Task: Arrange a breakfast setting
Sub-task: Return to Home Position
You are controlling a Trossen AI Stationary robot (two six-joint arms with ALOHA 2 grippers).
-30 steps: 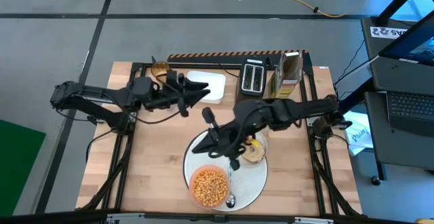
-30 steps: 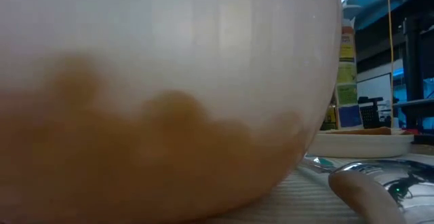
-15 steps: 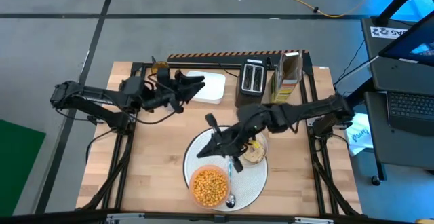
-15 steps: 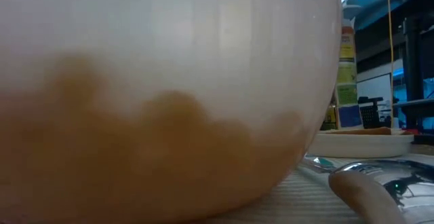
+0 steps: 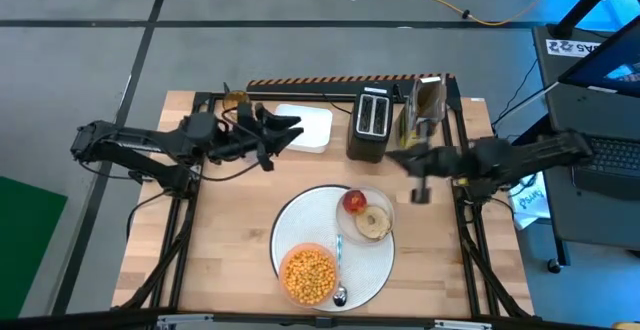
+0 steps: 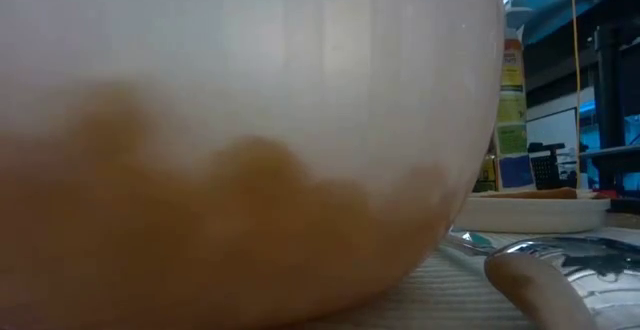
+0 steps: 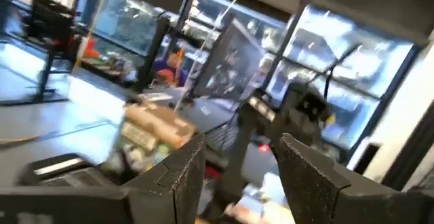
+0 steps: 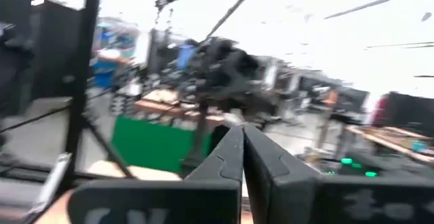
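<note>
1. Now the right gripper (image 5: 421, 190) has pulled back from the placemat (image 5: 296, 220) to the table's right side. Its fingers are pressed together and hold nothing.
2. The left gripper (image 5: 288, 130) waits over the white tray (image 5: 316, 122) with its fingers apart.
3. The orange bowl (image 5: 282, 275) of cereal puffs (image 5: 308, 272) sits on the mat. The spoon (image 5: 340, 292) lies just right of it. The apple (image 5: 353, 202) and bagel (image 5: 374, 224) are on the small plate (image 5: 349, 229).
4. I think the setting is done, and the arms only need to go home.
</note>
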